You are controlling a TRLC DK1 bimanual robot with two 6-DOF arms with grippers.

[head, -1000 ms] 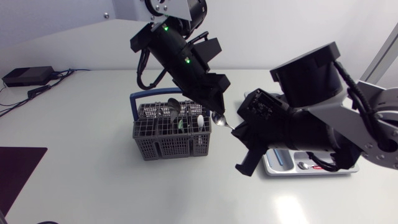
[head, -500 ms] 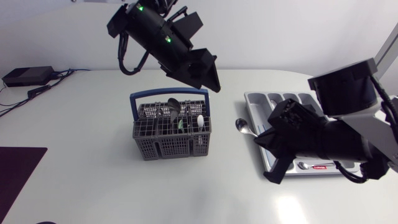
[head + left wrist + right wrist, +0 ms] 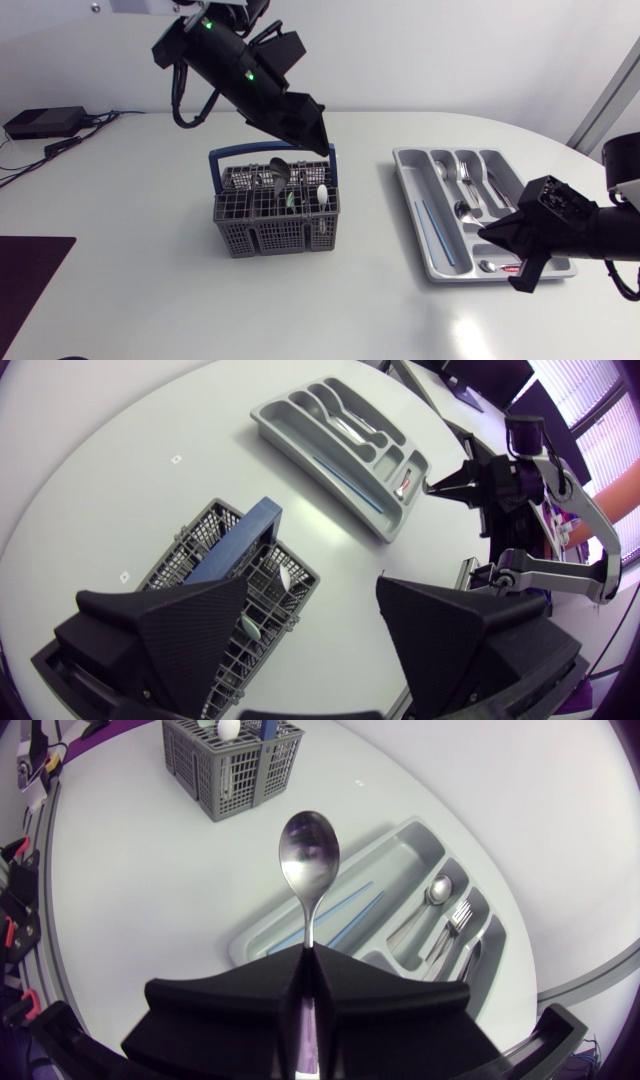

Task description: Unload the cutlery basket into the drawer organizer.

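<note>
Rightward the right arm has swung, from the table's middle to the drawer organizer, while the left arm has drawn back and higher above the cutlery basket.
The right gripper (image 3: 310, 952) is clamped narrowly on the handle of a spoon (image 3: 310, 855), whose bowl sticks out ahead of the fingers, by the near right corner of the drawer organizer (image 3: 408, 200). The left gripper (image 3: 312, 585) hangs with its fingers spread wide and nothing between them, over the cutlery basket (image 3: 270, 238), where a few utensils stand. Forks and a spoon lie in the organizer's compartments.
</note>
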